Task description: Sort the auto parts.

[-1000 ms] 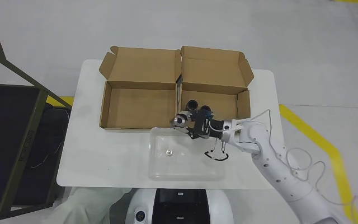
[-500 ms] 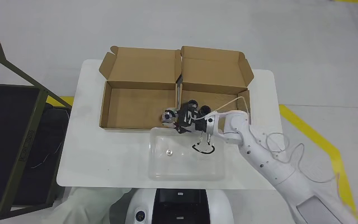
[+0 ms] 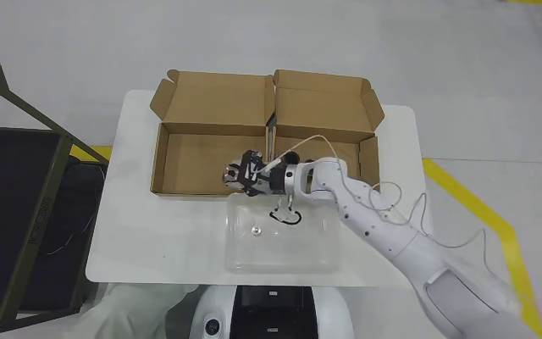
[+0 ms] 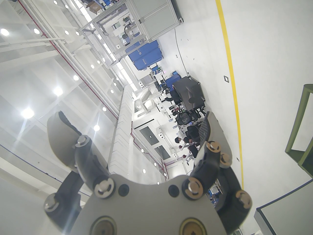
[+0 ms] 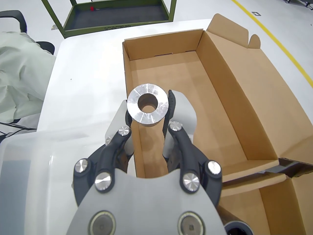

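Ring (image 5: 148,107), short metal one with a centre hole, was clamped between the fingers of the right gripper (image 5: 149,108), one pad on each side and the flat face towards the wrist camera. In the top view it had travelled left across both earlier frames: a second ago it sat by the near left corner of the right box (image 3: 326,159), at the far rim of the clear tray (image 3: 230,246), and half a second ago it was roughly at the join of the two boxes. By now it was over the floor of the left box (image 3: 190,163), in its right half, close to the near wall. The arm had stretched further across the table (image 3: 135,216) to get there. The small part (image 3: 255,229) in the tray hadn't shifted. The dark cylinder (image 3: 290,158) in the right box's near left corner hadn't either. The left gripper (image 4: 133,123) pointed about level across the room, fingers spread wide with nothing between them.
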`<state>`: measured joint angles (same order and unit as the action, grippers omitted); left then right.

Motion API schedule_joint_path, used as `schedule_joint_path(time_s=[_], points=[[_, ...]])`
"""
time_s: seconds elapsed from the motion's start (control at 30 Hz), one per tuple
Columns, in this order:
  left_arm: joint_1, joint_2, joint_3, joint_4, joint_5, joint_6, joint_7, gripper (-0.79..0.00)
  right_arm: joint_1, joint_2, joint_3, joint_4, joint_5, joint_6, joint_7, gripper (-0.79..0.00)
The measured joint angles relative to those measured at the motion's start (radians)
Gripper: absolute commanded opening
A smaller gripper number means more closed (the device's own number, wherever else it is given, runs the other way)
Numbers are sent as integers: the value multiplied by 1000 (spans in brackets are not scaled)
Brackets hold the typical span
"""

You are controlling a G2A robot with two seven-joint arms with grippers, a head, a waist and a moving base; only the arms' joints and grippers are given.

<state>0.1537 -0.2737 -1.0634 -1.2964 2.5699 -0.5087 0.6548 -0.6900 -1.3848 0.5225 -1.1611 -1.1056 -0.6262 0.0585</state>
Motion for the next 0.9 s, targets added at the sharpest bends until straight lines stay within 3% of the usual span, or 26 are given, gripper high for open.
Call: schedule_joint_path(time_s=[0.5, 0.9], points=[[0, 0, 0, 0, 0, 0, 0, 0, 140, -184, -117, 264, 52, 163, 99, -785], [0, 0, 0, 0, 0, 0, 0, 0, 213, -324, -161, 505, 119, 125, 142, -785]])
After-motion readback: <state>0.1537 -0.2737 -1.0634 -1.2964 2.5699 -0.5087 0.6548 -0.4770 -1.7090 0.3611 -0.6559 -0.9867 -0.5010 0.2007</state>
